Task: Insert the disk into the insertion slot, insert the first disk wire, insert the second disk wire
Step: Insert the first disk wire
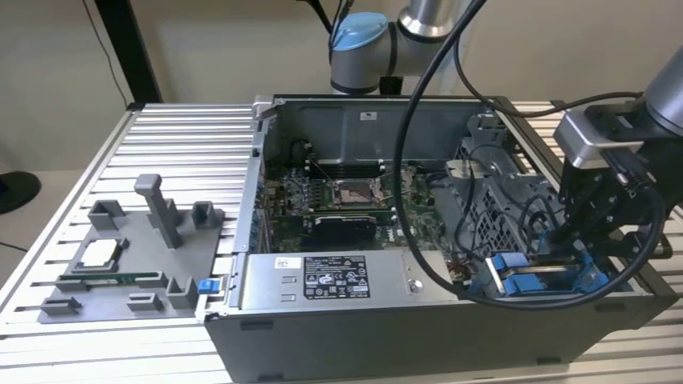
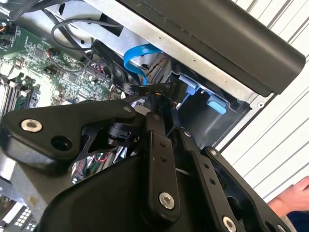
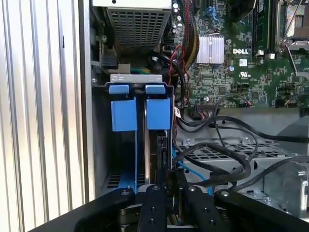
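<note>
The disk (image 3: 158, 124) is seated in the insertion slot (image 3: 99, 145), its long axis running along the slot toward the pincer (image 3: 168, 178). The pincer is at the slot's inner end, in line with the disk's thin edge. Its fingers are nearly together, apparently pinching a black wire plug (image 2: 153, 89). Loose black cables (image 3: 227, 157) crowd one side of the slot. The case wall (image 3: 87, 121) and the slatted surface (image 3: 38, 116) flank the other side.
</note>
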You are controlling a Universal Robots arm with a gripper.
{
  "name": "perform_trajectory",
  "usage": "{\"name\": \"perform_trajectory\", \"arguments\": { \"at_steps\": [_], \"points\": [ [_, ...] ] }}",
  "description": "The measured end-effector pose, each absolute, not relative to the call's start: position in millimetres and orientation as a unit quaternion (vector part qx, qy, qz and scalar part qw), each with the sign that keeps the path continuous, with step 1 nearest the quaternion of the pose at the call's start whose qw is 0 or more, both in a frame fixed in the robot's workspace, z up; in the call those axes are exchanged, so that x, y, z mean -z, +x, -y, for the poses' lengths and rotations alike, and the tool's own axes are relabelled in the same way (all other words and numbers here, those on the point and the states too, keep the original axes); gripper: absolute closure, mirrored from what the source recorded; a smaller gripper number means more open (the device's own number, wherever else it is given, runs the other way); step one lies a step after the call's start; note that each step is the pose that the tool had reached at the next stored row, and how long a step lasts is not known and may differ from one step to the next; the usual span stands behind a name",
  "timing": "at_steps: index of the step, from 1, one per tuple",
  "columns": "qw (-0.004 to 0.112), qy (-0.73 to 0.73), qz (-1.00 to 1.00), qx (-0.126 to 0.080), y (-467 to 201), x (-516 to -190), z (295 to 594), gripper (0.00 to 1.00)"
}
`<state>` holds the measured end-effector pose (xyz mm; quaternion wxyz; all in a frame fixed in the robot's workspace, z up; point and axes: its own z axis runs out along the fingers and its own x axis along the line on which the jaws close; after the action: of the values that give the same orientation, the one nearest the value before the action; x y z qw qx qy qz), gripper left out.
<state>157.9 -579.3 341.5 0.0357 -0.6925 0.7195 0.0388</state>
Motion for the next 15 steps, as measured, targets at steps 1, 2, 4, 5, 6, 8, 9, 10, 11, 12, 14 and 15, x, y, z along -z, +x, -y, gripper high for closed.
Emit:
{"name": "perform_trajectory", "arguments": {
  "at_steps": [1, 2, 4, 5, 6, 8, 9, 10, 11, 12, 14, 15],
  "points": [
    [0.036, -0.693, -0.719, -0.039, 157.9, -341.2, 579.3, 1.0],
    [0.036, -0.693, -0.719, -0.039, 157.9, -341.1, 579.3, 1.0],
    [0.035, -0.693, -0.719, -0.039, 158.0, -341.0, 579.4, 1.0],
    [0.035, -0.693, -0.719, -0.039, 158.1, -341.0, 579.4, 1.0],
    [0.035, -0.693, -0.72, -0.038, 158.2, -341.0, 579.5, 1.0],
    [0.035, -0.693, -0.72, -0.038, 158.4, -341.0, 579.5, 1.0],
    [0.035, -0.693, -0.72, -0.038, 158.4, -341.1, 579.5, 1.0],
    [0.035, -0.693, -0.72, -0.038, 158.4, -341.1, 579.5, 1.0],
    [0.035, -0.693, -0.72, -0.038, 158.5, -341.2, 579.5, 1.0],
    [0.035, -0.693, -0.72, -0.039, 158.5, -341.3, 579.5, 1.0],
    [0.035, -0.693, -0.72, -0.038, 158.5, -341.4, 579.5, 1.0],
    [0.035, -0.693, -0.72, -0.038, 158.6, -341.5, 579.5, 1.0]
  ]
}}
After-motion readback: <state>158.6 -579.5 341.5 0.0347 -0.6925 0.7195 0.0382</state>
